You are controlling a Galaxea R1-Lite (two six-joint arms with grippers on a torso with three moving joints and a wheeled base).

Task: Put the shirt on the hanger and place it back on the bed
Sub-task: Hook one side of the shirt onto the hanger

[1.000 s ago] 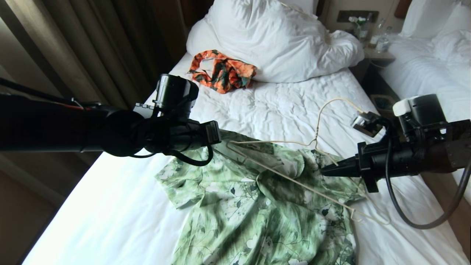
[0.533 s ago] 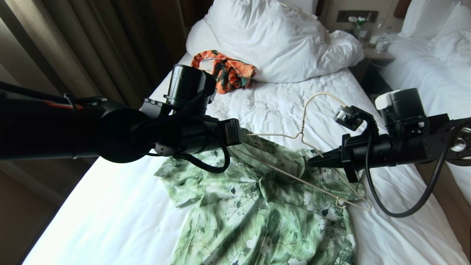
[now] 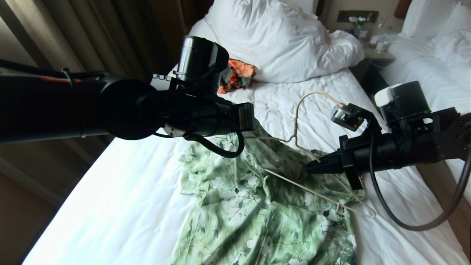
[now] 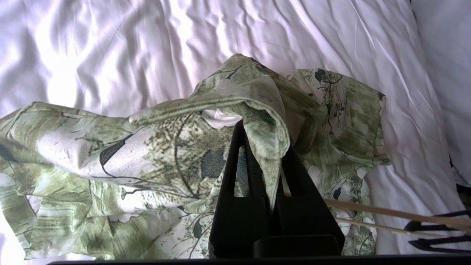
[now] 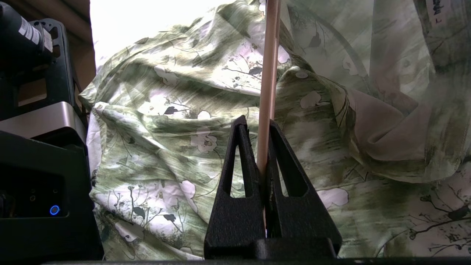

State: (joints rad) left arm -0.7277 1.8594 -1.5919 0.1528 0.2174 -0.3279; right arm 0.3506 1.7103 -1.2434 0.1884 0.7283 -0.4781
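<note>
The green flower-print shirt lies spread on the white bed, its collar end lifted. My left gripper is shut on a fold of the shirt's fabric and holds it off the sheet. From the right, my right gripper is shut on a wire of the cream hanger. That hanger lies slanted across the shirt's upper part with its hook toward the pillow. One hanger end goes under the raised fabric; the other end sticks out past the shirt's right sleeve.
An orange-and-green garment lies by the bulky white duvet at the head of the bed. Curtains hang on the left. A nightstand with bottles and a second bed stand on the right.
My left arm has risen and swung toward the pillow, pulling the shirt's left side up and rightward. The right gripper has shifted left with the hanger, whose hook now stands further left.
</note>
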